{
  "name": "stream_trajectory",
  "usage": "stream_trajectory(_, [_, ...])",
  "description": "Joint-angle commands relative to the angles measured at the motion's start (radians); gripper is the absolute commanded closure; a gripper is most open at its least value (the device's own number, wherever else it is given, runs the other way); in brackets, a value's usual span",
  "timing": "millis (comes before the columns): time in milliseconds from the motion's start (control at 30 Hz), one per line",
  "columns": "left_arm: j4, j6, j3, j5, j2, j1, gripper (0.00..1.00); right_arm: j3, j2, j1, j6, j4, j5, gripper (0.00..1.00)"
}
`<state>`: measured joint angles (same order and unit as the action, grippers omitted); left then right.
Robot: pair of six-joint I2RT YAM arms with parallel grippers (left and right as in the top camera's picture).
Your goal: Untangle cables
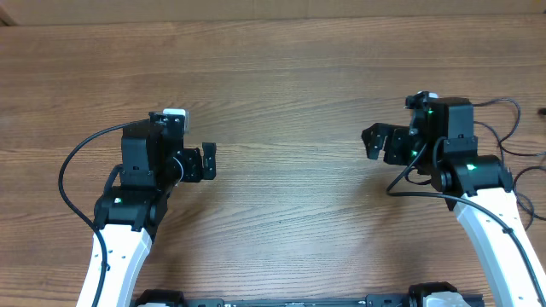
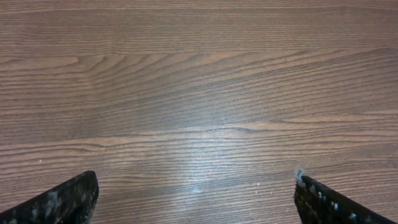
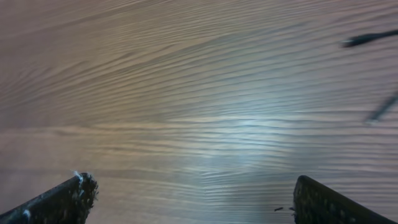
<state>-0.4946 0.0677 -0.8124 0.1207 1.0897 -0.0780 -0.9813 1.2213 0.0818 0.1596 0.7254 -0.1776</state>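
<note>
No coiled bundle of cables shows on the wooden table (image 1: 290, 102) in the overhead view. Two thin dark blurred strands (image 3: 368, 39) lie at the upper right of the right wrist view. I cannot tell whether they are task cables or arm wires. A small dark tip (image 1: 543, 111) sits at the right edge of the overhead view. My left gripper (image 1: 206, 161) is open and empty over bare wood, as the left wrist view (image 2: 196, 183) also shows. My right gripper (image 1: 378, 142) is open and empty, which the right wrist view (image 3: 193, 186) confirms.
Thicker black wires loop from the left arm (image 1: 72, 166) and the right arm (image 1: 510, 115). The two grippers face each other across the middle of the table. The arm bases stand at the near edge (image 1: 290, 300).
</note>
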Motion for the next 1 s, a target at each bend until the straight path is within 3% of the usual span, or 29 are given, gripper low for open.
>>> stream_trajectory(0, [0.000,-0.008,-0.010,0.010,-0.003,0.001,0.00,-0.001,0.004,0.014,0.000,-0.005,-0.052,0.00])
stream_trajectory(700, [0.000,-0.008,-0.010,0.010,-0.003,0.001,0.00,-0.001,0.004,0.014,0.000,-0.005,-0.052,0.00])
stream_trajectory(833, [-0.026,-0.039,-0.010,-0.102,-0.003,0.001,0.00,-0.001,0.004,0.014,0.000,-0.005,-0.052,0.00])
stream_trajectory(967, [-0.033,-0.039,-0.010,-0.105,-0.003,0.001,0.00,-0.001,0.004,0.014,0.000,-0.005,-0.052,0.00])
